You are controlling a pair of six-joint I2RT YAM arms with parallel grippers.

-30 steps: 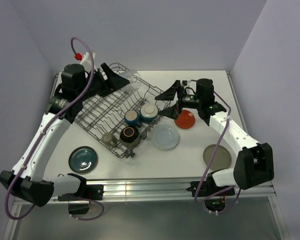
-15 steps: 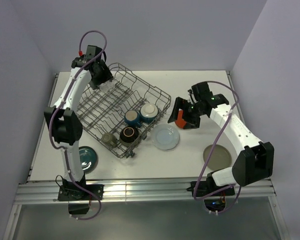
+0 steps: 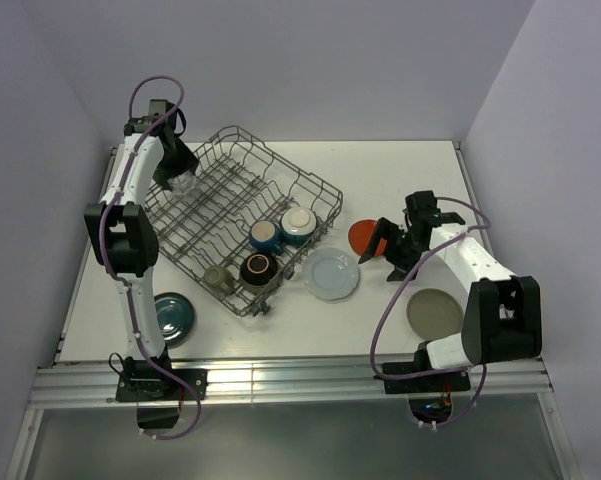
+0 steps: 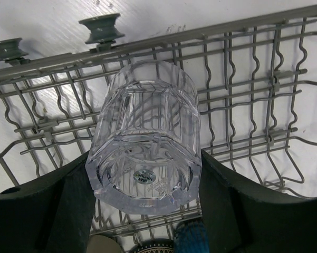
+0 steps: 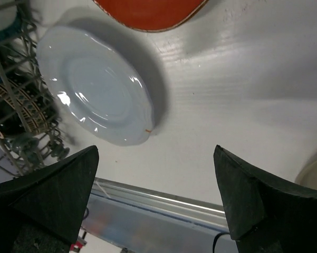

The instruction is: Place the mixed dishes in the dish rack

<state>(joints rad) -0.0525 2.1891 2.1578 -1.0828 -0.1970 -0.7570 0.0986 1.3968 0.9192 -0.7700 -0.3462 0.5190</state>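
Holding the clear glass (image 4: pixel 145 132) over the dish rack (image 4: pixel 253 79)
Left claw (image 4: pixel 145 211) is gripping it, probably wanting a free slot next; right claw (image 5: pixel 155 158) is gaping wide

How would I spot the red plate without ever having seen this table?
Start at the big grey wire dish rack. To its right, flat on the table, lies the red-orange plate, just beyond the pale blue plate. It is the only red dish.

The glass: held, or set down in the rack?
Held: the left arm's fingers clamp both sides of the glass; whether it touches the rack, cannot tell.
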